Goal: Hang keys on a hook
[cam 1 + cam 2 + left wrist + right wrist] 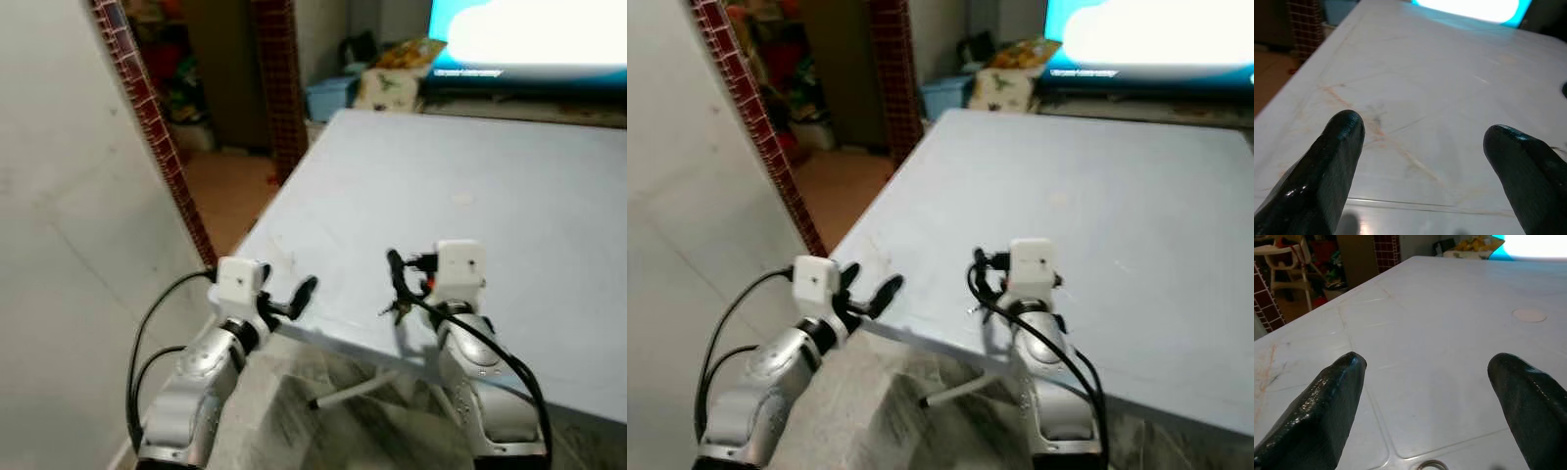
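Ahead: scuffed white table (470, 186), red-tiled pillar (279, 78).

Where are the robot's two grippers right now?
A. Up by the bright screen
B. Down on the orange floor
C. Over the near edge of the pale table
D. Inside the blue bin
C. The left gripper and the right gripper both hover at the near edge of the pale table, jaws open.

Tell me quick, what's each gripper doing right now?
Left gripper: open, holding nothing, over the pale table edge.
Right gripper: open, holding nothing.
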Tool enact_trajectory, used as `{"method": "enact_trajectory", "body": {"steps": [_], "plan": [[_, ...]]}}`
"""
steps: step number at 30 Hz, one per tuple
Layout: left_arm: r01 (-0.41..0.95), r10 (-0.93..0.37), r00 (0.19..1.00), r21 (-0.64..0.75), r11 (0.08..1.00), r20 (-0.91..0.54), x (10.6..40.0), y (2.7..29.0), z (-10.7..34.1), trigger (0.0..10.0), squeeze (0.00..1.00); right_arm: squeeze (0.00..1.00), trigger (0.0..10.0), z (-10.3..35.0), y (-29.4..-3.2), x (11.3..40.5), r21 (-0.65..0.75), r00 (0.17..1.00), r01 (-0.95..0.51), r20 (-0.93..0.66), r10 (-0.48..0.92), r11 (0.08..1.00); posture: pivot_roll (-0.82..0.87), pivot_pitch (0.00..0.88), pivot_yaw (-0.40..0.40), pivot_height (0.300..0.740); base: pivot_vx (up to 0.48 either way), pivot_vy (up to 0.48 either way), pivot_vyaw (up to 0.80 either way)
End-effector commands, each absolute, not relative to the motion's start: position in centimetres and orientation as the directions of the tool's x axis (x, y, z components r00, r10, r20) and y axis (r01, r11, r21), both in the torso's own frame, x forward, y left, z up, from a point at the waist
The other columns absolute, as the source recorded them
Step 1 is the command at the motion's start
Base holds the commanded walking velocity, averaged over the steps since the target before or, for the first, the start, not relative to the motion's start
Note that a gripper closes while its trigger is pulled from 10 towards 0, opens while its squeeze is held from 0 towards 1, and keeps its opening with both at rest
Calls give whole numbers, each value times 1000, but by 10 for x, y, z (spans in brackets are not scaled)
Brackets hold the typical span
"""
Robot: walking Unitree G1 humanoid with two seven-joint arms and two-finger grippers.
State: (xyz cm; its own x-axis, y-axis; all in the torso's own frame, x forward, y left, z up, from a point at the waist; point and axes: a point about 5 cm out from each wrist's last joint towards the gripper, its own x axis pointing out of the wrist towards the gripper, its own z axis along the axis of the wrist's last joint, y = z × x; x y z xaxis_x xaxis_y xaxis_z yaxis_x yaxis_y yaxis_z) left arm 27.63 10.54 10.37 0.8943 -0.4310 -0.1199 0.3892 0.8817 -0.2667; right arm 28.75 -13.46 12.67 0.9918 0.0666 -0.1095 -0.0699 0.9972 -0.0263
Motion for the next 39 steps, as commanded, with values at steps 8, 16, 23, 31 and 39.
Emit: {"method": "enact_trajectory", "body": {"steps": [8, 16, 23, 31, 39], "plan": [[387, -435, 883, -248, 888, -179, 271, 112, 97, 10000, 0, 0, 10000, 130, -132, 287, -12, 990, -73, -119, 71, 997, -75, 0, 111, 740, 0, 0, -131], [403, -456, 862, -249, 881, -220, 265, 116, 91, 10000, 0, 0, 10000, 131, -128, 281, 14, 989, -69, -133, 70, 998, -74, 0, 119, 740, 0, 0, -709], [427, -480, 844, -241, 872, -241, 269, 114, 91, 10000, 0, 0, 10000, 129, -127, 281, 19, 985, -75, -155, 77, 997, -73, 0, 123, 740, 0, 0, -712], [482, -533, 801, -233, 844, -273, 267, 116, 88, 10000, 0, 0, 10000, 126, -119, 279, 50, 964, -116, -234, 124, 992, -69, 0, 116, 740, 0, 0, -711], [552, -593, 752, -216, 806, -288, 265, 115, 87, 10000, 0, 0, 10000, 121, -114, 275, 64, 948, -138, -280, 151, 988, -70, 0, 116, 740, 0, 0, -620]]}}
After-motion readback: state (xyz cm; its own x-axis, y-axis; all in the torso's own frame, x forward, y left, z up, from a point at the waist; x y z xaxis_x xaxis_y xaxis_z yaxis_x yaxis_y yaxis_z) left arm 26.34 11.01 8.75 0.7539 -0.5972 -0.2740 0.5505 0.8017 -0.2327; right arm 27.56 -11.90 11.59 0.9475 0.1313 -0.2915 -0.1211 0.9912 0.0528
